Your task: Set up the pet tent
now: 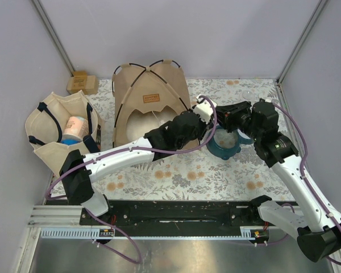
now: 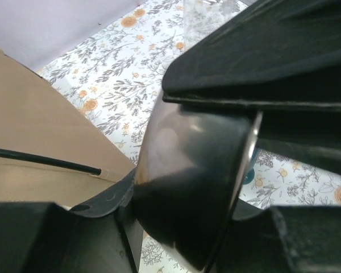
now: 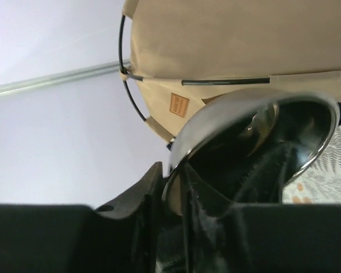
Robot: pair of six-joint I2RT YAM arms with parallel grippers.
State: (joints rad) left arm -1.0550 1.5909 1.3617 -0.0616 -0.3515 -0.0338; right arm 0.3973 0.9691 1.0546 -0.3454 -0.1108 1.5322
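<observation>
Tan canvas pet tent [image 1: 150,102] with black trim stands upright on the back left part of the flower-printed table mat [image 1: 216,176]. Its thin dark poles [image 1: 146,67] cross over its top, and its back is near the rear wall. Its left side is just beside the beige tote bag with dark straps [image 1: 57,133], which sits at the mat's left edge with a pale cylindrical can [image 1: 75,128] inside. A small tan box [image 1: 82,84] lies in the back left corner, off the mat. Bare mat shows at the back right, between the tent and the right wall, and along the near strip before the black base rail [image 1: 170,216]. The left arm lies slantwise across the mat in front of the tent's arched opening, barring that side. Both arms meet just right of the tent's front corner, above a teal-blue ring [image 1: 223,145] that rests on the mat. The right gripper [image 3: 179,199] is opening at the rim of a shiny round steel bowl [image 3: 256,142]. The left gripper [image 2: 227,182] has its fingers above and below the same bowl, both seemingly against its wall. The tent's canvas side is close beside the bowl.
</observation>
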